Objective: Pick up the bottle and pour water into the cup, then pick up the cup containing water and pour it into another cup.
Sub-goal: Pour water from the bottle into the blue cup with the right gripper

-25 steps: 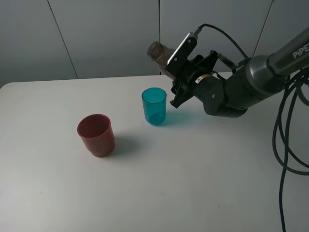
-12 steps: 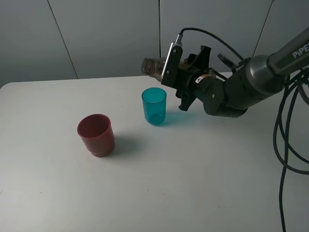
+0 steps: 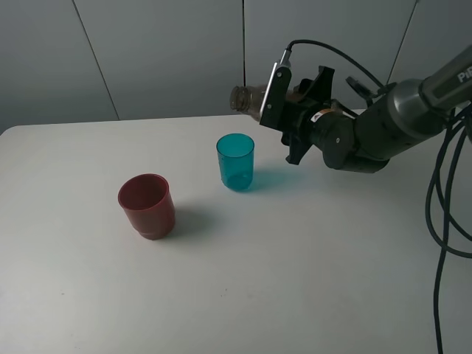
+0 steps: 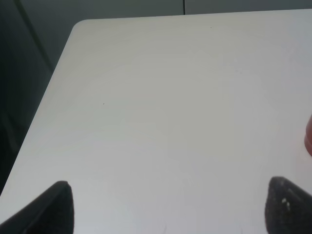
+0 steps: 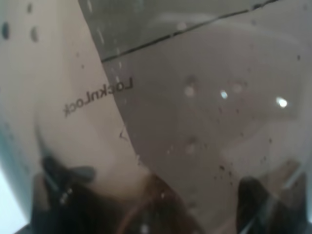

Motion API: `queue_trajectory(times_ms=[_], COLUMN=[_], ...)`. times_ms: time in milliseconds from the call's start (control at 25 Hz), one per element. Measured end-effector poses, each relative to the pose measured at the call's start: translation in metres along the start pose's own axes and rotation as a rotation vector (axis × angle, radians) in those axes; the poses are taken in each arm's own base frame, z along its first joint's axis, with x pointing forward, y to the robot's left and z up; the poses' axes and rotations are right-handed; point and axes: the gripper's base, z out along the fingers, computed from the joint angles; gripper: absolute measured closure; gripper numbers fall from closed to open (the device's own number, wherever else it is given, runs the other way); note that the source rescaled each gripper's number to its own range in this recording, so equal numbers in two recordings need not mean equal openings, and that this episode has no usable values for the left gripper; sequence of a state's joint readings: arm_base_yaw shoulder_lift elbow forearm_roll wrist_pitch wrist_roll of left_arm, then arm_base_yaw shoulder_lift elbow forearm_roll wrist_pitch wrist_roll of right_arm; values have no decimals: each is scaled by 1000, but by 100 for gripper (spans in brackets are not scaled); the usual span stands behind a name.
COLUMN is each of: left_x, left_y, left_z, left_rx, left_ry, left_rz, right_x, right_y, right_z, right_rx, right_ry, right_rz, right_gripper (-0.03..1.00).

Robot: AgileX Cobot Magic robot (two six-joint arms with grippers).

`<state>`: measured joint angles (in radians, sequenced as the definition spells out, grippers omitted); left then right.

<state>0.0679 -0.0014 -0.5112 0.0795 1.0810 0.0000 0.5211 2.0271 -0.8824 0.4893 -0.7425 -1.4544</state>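
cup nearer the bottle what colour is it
The cup is see-through teal blue; shows best in the exterior high view.

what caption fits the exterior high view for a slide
Right arm holds the bottle tipped sideways near the teal cup; red cup stands apart.

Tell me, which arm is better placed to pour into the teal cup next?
Right, probably. The right gripper grips the bottle, tipped nearly level, mouth near the teal cup. The left gripper hangs open over bare table, holding nothing.
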Motion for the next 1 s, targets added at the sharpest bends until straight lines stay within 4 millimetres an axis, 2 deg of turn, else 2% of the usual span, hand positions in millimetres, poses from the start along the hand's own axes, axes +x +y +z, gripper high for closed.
queue_trajectory(times_ms=[480, 1000], left_x=[0, 0], left_y=[0, 0], left_z=[0, 0], left_rx=[0, 0], left_ry=[0, 0], left_rz=[0, 7], right_x=[12, 11], right_y=[13, 12], right_z=[8, 8], right_rx=[-39, -32], right_ry=[17, 12], right_rz=[-179, -352], right_gripper=[96, 96])
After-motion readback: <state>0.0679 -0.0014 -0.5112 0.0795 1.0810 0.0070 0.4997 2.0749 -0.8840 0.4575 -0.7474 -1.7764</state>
